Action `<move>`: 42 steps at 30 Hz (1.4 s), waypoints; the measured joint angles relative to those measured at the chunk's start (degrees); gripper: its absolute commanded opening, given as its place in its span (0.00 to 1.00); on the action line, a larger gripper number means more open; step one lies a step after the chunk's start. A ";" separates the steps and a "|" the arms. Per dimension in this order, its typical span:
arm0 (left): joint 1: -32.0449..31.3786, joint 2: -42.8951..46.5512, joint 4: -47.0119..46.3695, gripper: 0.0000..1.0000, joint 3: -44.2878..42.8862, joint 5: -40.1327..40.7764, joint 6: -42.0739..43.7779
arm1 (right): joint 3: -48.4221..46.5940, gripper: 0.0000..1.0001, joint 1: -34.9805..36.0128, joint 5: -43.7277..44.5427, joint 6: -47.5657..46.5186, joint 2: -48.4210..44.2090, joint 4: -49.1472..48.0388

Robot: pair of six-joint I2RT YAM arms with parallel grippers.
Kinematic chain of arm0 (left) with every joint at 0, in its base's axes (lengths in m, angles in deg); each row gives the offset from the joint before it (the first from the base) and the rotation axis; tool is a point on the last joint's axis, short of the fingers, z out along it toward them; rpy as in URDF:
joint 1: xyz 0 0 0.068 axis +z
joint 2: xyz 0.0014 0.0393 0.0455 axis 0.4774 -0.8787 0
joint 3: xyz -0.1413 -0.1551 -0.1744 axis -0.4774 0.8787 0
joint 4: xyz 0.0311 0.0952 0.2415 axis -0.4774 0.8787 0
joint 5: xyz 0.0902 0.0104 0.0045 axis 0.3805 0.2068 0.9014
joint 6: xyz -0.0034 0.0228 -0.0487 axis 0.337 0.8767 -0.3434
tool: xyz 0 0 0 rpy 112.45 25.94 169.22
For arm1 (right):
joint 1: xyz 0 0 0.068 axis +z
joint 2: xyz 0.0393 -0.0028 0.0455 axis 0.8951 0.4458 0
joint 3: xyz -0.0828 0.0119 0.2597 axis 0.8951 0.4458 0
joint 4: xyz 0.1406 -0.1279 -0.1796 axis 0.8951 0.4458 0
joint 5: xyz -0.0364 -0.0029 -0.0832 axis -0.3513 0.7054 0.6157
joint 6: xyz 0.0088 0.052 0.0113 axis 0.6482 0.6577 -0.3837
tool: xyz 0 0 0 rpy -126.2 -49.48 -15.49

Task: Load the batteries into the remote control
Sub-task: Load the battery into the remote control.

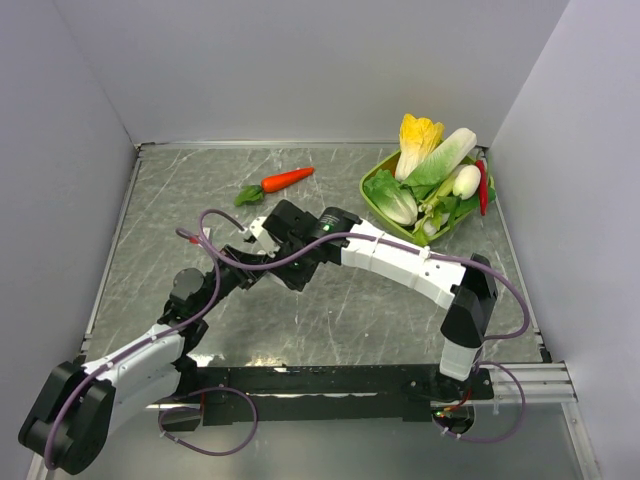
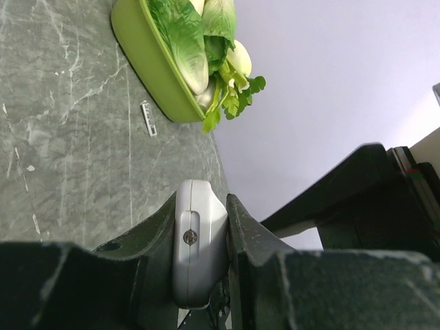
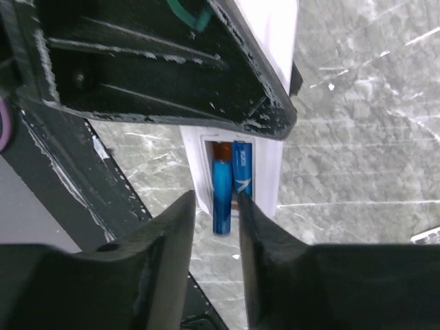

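Note:
My left gripper [image 2: 201, 206] is shut on the white-grey remote control [image 2: 199, 240], holding it edge-on above the table. In the right wrist view the remote control [image 3: 267, 172] shows its open compartment. One blue battery [image 3: 242, 175] lies inside it. A second blue battery [image 3: 221, 199] sits beside it, its end sticking out past the remote's edge. My right gripper [image 3: 215, 196] is open, its fingertips on either side of that protruding battery with gaps showing. In the top view both grippers [image 1: 262, 238] meet over the table's middle-left.
A green tray [image 1: 372, 195] of leafy vegetables stands at the back right, seen also in the left wrist view as the tray [image 2: 148, 65]. An orange carrot [image 1: 287, 179] lies behind the grippers. A small white ribbed strip [image 2: 148, 118] lies on the table beside the tray.

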 measured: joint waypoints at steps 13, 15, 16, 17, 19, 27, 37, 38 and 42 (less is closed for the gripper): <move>-0.44 0.46 -1.44 0.01 0.11 0.20 -4.37 | -0.11 0.61 0.48 0.22 -0.50 -5.90 -1.75; -0.44 -0.33 -3.54 0.01 0.44 0.02 -6.45 | -0.07 0.60 0.46 0.85 -0.74 -8.09 -2.43; -0.44 -0.76 -4.68 0.01 0.83 0.00 -7.63 | 0.24 0.57 0.46 1.07 -0.96 -9.33 -2.97; -0.44 -1.14 -5.68 0.01 1.29 0.00 -8.72 | 0.83 0.56 0.39 1.22 -1.22 -10.69 -3.56; -0.44 -2.01 -7.82 0.01 2.60 0.00 -11.19 | 3.08 0.46 0.22 1.22 -2.19 -14.25 -5.01; -0.44 -3.21 -13.40 0.01 4.15 0.02 -19.26 | 16.76 0.28 -2.36 -3.37 -5.01 -28.33 -11.54; -0.44 -9.20 -23.69 0.01 4.15 0.15 -29.53 | 22.88 0.16 -2.54 -6.60 -5.27 -30.38 -17.92; -0.44 -9.66 -24.06 0.01 4.15 0.15 -30.18 | 22.88 0.15 -2.51 -6.67 -5.38 -30.58 -18.56; -0.44 -9.81 -24.70 0.01 4.15 0.00 -31.26 | 22.88 0.12 -2.54 -6.91 -5.86 -31.36 -20.65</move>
